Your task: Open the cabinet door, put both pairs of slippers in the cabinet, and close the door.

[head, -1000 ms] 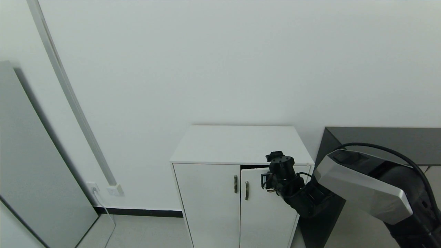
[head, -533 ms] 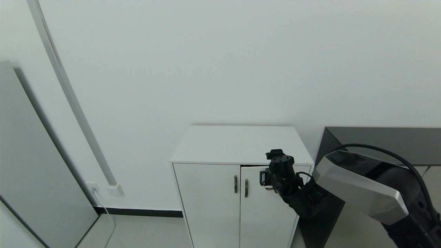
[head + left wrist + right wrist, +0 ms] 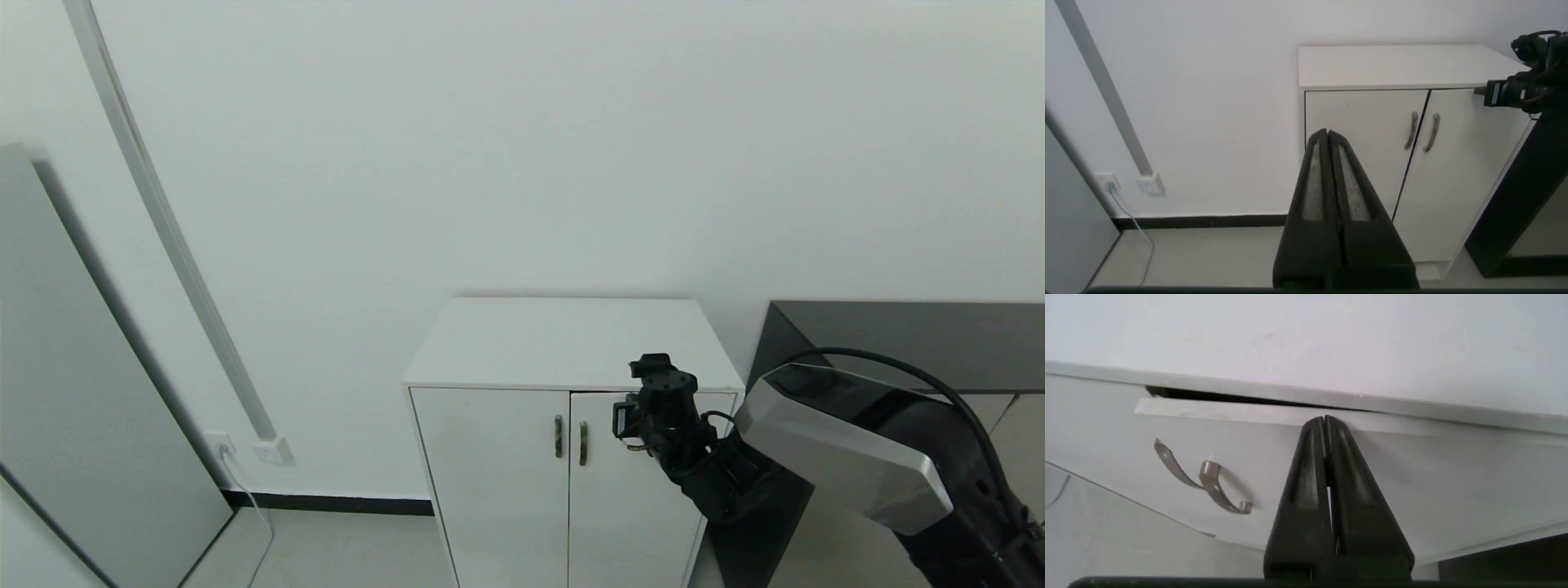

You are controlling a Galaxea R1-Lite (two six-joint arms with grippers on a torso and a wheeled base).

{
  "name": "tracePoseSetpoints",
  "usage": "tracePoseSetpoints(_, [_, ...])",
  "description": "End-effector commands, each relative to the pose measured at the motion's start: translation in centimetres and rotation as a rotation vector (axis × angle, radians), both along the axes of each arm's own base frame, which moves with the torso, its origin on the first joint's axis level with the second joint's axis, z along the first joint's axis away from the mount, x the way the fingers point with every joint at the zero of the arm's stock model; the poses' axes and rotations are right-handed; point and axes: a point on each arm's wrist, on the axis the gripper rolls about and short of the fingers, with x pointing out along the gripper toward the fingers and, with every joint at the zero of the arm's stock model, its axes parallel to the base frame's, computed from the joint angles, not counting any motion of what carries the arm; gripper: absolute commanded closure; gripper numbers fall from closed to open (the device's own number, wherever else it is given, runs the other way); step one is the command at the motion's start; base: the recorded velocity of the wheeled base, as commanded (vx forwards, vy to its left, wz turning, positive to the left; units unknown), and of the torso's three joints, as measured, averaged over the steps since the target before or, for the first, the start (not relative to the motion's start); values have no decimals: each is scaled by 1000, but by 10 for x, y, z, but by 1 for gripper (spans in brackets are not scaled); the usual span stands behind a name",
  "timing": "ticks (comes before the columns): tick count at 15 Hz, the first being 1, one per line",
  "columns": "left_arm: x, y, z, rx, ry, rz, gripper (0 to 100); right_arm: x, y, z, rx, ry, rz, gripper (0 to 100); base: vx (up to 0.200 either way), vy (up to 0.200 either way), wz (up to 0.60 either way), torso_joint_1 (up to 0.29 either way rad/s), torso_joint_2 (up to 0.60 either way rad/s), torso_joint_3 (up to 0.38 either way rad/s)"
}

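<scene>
1. Cabinet closing is the step in hand. Nearest is the left gripper, well apart from the cabinet, jaws pressed together and holding nothing.
2. Right gripper is at the upper edge of the right door. Its jaws are pressed together with nothing pinched. In the right wrist view the tip seems to touch the door face just under the cabinet top.
3. Change: a second ago the right door stood ajar, with a wide dark gap under the cabinet top. The right gripper has since moved in with the door. The door now sits almost flush with the left door, and only a thin dark slit is left.
4. Meaning, as a judgement: this is the last step, nearly done. A small further push should seat the door.
5. Materials: the cabinet is a boxy white unit of smooth matte panels with a flat top and two flat doors. Two slim curved metal handles sit side by side at the middle seam. A dark panel is just beside its right side.
6. Farthest: a plain white wall and a low wall socket with a cable. A grey board leans at the left.
</scene>
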Motion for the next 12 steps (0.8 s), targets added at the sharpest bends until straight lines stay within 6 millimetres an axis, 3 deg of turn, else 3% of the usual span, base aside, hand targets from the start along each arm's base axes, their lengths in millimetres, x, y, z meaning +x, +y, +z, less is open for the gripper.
tracePoseSetpoints(1, [0,0,0,0,1,0,100,0,1,-3,7,-11,2,100,0,0,0,0,0,0])
tracePoseSetpoints(12, [0,0,0,0,1,0,100,0,8,-30,7,-11,16,100,0,0,0,0,0,0])
